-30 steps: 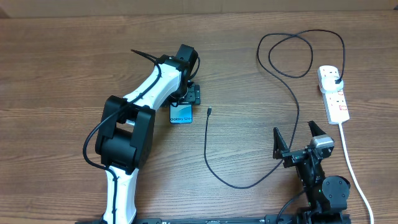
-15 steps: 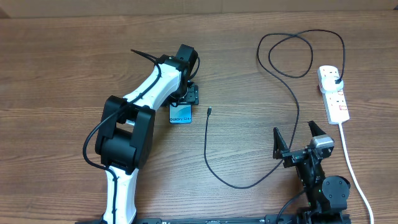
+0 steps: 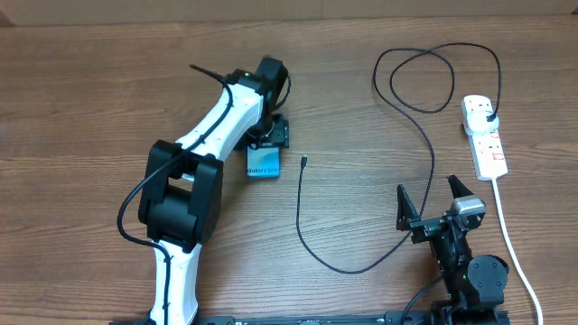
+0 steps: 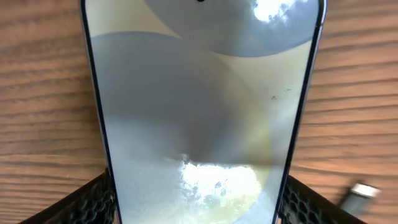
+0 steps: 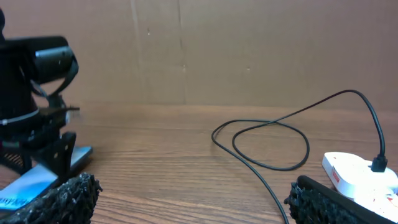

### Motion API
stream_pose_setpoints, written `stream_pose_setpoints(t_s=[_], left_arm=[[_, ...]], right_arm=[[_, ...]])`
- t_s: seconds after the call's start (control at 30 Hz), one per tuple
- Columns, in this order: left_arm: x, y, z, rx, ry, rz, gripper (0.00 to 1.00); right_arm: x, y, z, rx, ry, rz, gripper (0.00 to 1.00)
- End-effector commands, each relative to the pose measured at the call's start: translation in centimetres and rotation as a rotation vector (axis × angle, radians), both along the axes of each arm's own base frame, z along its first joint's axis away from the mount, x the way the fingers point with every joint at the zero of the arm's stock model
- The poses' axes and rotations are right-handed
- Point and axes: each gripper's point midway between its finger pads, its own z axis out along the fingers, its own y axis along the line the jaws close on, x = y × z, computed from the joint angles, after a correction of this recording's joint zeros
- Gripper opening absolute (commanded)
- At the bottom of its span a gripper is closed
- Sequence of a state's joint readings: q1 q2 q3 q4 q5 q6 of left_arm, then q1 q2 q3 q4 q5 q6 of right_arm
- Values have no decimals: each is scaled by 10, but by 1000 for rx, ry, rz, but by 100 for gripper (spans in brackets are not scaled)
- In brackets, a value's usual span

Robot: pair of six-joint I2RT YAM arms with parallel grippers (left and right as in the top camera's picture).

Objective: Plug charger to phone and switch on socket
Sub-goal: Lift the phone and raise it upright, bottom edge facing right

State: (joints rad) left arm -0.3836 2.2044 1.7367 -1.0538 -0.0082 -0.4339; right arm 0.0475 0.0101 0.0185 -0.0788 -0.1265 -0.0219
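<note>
The worktop carries everything the job needs. The left arm stretches out over it, and its pincer stands right over the phone, which is held between the jaws. In the wrist view one pad sits at each long edge of the phone. The pads press it from both sides, so we can call it a grip.

The right pincer hovers wide open with nothing between its jaws. The socket lies ahead of it and to its right, apart from it. The charger has its plug already seated at the socket's far end. Its cable loops beyond the right pincer, then sweeps across in front of it towards the left one. The connector tip rests loose on the wood just to the right of the left pincer, near the phone but not touching it.

We judge the step in hand to be lifting the phone; plugging in and switching are not yet done. Next, the right pincer must reach forward and left, pinch the cable just behind the tip, and line it up with the phone's port. We cannot make out which short edge holds that port. The tip is tiny, so the pinch must be squarely placed. We cannot read the socket's switch from here.
</note>
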Motion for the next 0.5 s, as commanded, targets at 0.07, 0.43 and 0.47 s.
stream_pose_setpoints(t_s=[0.07,0.43,0.47], left_arm=[[7,-34,31,-221,14,-12,71],[-14,-67,81,-784,256,78,72],[-14,-69,89,-850,275,88,72]], right_arm=[[0,0,-2,2,-2,0,100],[0,0,-2,2,-2,0,100],[0,0,-2,2,-2,-1,100]])
